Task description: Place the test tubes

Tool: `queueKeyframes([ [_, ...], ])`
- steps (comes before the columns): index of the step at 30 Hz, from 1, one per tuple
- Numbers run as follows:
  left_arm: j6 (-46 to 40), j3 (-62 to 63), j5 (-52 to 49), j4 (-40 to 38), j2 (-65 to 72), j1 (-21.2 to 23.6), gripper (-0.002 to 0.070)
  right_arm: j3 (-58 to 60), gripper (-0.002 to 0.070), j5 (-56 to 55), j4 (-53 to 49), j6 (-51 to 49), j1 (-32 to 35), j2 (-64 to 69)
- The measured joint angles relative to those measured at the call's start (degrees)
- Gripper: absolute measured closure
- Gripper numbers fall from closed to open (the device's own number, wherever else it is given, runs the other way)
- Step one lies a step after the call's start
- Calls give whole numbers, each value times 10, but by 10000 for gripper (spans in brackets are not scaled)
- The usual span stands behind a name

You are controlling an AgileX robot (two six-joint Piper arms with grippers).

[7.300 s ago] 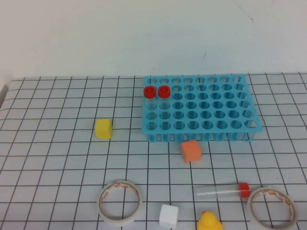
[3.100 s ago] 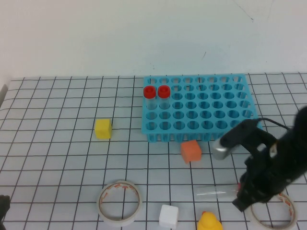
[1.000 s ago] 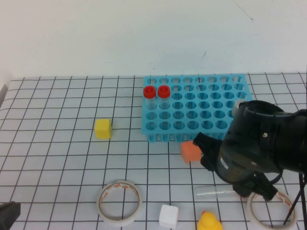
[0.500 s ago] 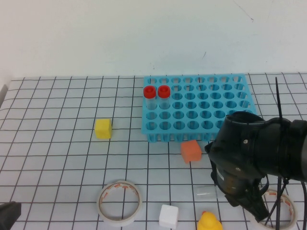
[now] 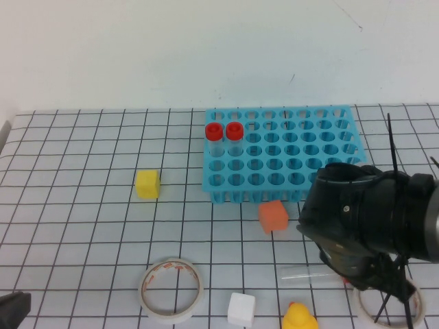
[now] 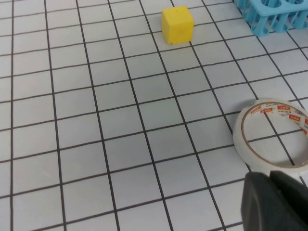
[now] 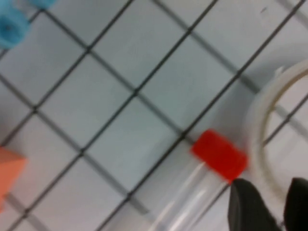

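At lower right of the high view, the right arm [image 5: 370, 226] is hanging over the test tube [image 5: 309, 275], which is lying on the surface below the rack [image 5: 274, 195].

Left wrist: the left end effector [image 6: 276, 202] is sitting closed and empty; the tape ring [image 6: 269, 139] print is unreadable.

Right wrist: the right end effector [image 7: 276, 202] is standing slightly parted and empty beside the red cap [image 7: 219, 154]. It should be straddling the tube before closing.
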State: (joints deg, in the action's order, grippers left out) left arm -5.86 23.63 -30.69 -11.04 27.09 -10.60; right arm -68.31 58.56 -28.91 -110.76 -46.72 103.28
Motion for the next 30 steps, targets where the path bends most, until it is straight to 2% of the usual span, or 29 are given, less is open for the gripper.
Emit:
queueKeyframes([
  [4,0,0,-11,0,0,0,676,0,615,60,-10,46,0,2],
  [7,0,0,-15,0,0,0,676,0,661,84,-13,58,-1,2],
  [11,0,0,-17,0,0,0,676,-18,673,78,14,67,-10,1],
  [18,0,0,-39,0,0,0,676,-89,678,57,139,-25,-14,-1],
  [30,0,0,-114,0,0,0,676,-106,678,55,152,61,-14,-1],
])
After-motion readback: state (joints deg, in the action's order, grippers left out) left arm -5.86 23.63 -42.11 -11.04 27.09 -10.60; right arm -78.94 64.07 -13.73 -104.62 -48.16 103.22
